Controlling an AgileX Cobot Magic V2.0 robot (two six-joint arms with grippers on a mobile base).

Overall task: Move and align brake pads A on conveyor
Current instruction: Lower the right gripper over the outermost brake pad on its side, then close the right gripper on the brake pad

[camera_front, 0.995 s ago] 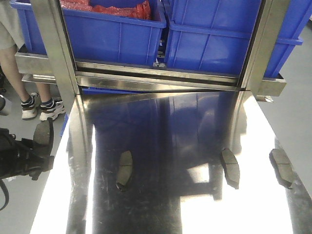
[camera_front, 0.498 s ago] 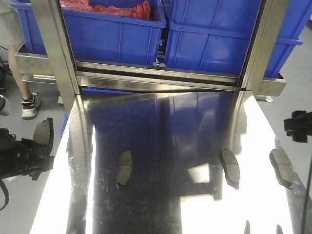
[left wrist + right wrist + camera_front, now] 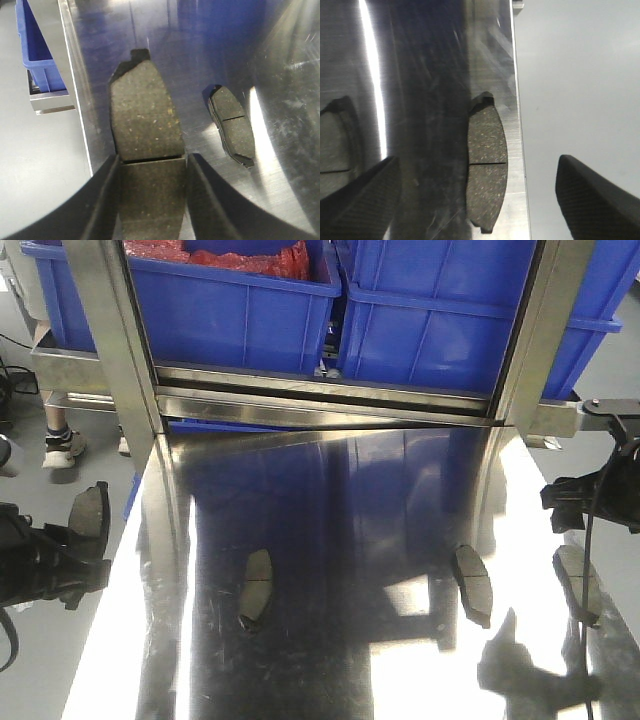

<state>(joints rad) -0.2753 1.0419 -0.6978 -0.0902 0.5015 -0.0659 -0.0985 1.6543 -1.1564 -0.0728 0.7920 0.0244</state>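
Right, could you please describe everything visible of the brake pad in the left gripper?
The brake pad is a dark grey, gritty, speckled oblong with a thin groove across its middle and a small tab at the far end. The left gripper clamps its long sides near the groove with black fingers. It hangs clear of the shiny table, by its left edge.

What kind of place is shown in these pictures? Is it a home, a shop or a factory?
Most likely a factory or workshop parts station. It has blue plastic bins on a steel rack, and loose brake pads lie on a shiny steel tabletop.
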